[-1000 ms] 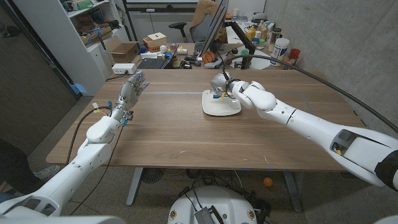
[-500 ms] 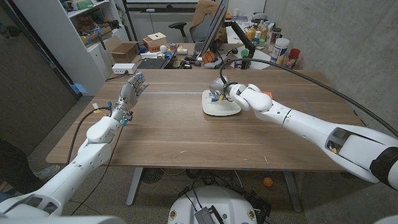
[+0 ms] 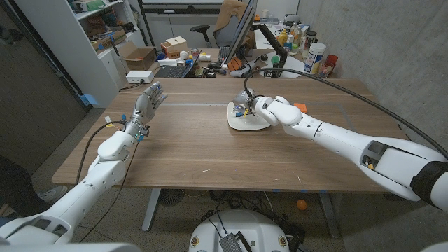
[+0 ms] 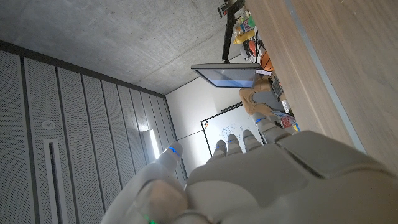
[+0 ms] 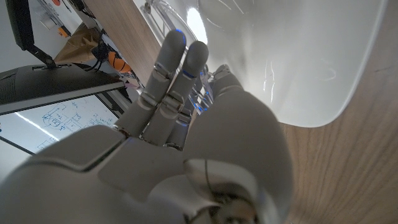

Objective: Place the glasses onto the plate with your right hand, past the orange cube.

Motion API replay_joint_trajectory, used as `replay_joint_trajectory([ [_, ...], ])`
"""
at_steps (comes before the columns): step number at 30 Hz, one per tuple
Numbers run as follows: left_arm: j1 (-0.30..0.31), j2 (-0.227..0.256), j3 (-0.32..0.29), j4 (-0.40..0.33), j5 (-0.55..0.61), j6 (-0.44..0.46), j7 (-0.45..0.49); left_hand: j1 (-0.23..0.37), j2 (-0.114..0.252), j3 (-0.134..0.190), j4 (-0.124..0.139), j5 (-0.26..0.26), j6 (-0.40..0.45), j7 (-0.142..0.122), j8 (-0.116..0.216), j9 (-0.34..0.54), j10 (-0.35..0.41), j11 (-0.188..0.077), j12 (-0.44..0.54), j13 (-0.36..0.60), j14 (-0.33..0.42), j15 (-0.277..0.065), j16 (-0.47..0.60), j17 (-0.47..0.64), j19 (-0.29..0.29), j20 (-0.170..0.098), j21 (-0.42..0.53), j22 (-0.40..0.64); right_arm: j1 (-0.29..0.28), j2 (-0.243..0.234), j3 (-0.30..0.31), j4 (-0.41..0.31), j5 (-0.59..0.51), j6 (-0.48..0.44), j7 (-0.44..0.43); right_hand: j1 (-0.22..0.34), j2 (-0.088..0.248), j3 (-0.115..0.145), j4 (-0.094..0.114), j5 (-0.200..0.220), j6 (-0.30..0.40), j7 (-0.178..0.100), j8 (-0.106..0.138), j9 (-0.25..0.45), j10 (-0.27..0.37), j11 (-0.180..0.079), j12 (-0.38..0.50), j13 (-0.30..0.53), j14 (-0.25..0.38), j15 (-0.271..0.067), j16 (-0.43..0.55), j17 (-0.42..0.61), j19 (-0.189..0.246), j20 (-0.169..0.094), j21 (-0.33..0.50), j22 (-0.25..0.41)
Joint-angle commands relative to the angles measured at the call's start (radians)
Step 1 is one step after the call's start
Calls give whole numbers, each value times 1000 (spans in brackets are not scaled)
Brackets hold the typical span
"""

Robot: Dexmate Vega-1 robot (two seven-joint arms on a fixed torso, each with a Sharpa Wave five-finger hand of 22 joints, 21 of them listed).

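— Hovering over the plate (image 3: 246, 120), the right hand (image 3: 260, 106) hides its grasp; whether it holds the glasses (image 3: 242, 99), I cannot tell.

— Where are they?

— At the hand's eight o'clock, over the plate. The orange cube (image 3: 300, 107) sits at its three o'clock. The left hand (image 3: 148, 101) waits open, well apart.

a cluttered lab or workshop — concrete walls, shelving (image 3: 105, 28), cardboard boxes (image 3: 173, 47), a monitor (image 3: 241, 28), a whiteboard (image 4: 227, 127)

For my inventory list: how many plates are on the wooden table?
1. The white plate lies on the table's far middle part, under the right hand; the hand covers some of it.
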Motion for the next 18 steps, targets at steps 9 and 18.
replay_joint_trajectory([
  [9, -14, -6, -2, 34, -9, -14, -19, 4, 109, -5, 0, 6, 1, 5, 3, 5, -23, 6, 8, 3, -23, 2, 0, 4, 1, 11, 5, 2, 39, 34, -56, 46, 2, -32, 36, 43, 55, 5, 11, 6, -47, 2, -24, -1, 18, -27, -8, -1, 9, 1, -4, 2, 4, -91, 28, -13],
  [18, -11, -3, -3, 31, -9, -14, -21, 3, 109, -5, 0, 6, 0, 5, 3, 5, -23, 6, 8, 3, -23, 3, 0, 4, 1, 10, 6, 2, 41, 38, -79, 38, -39, -84, 63, -38, 5, -51, 55, 9, -93, -15, -71, -13, -9, -37, -9, 2, -7, 4, 12, 24, 4, -88, 91, 22],
])
